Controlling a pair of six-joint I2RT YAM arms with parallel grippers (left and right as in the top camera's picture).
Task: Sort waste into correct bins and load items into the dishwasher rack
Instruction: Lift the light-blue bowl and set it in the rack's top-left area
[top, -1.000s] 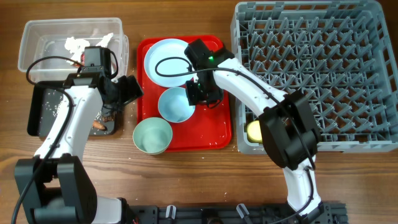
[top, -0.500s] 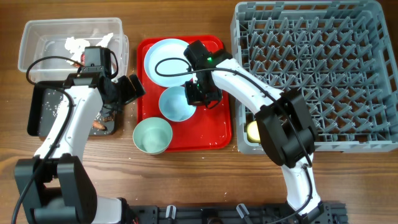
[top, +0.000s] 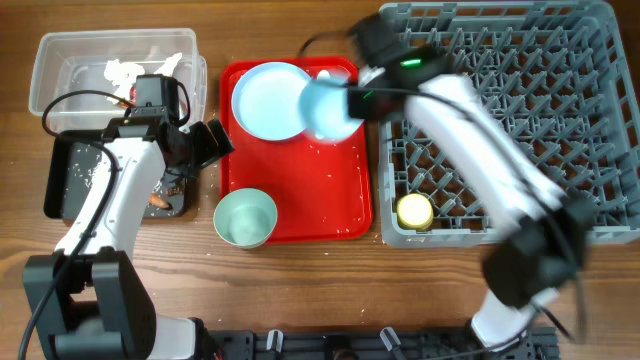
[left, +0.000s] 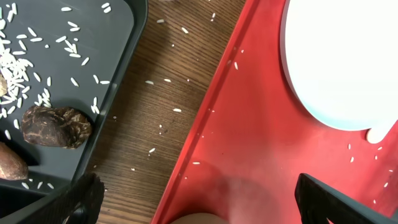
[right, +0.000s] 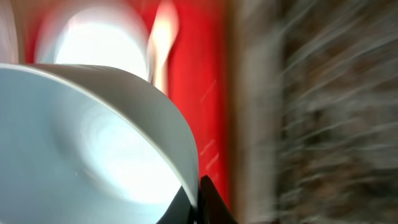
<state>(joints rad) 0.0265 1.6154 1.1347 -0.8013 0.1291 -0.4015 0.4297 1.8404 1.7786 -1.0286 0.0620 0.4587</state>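
Note:
My right gripper is shut on the rim of the pale blue bowl and holds it in the air over the red tray's far right, next to the grey dishwasher rack. The bowl fills the lower left of the right wrist view, pinched between the fingers. The pale blue plate lies on the red tray. The mint-green bowl stands at the tray's front left. The yellow cup sits in the rack. My left gripper is open and empty over the tray's left edge.
The clear tub holds crumpled paper. The black tray holds rice crumbs, a brown lump and a brown stick piece. Loose rice lies on the wood and the red tray. A blurred white spoon lies beyond the bowl.
My right gripper has lifted the pale blue bowl off the middle of the red tray and carried it back and right towards the rack. The left arm has not moved.

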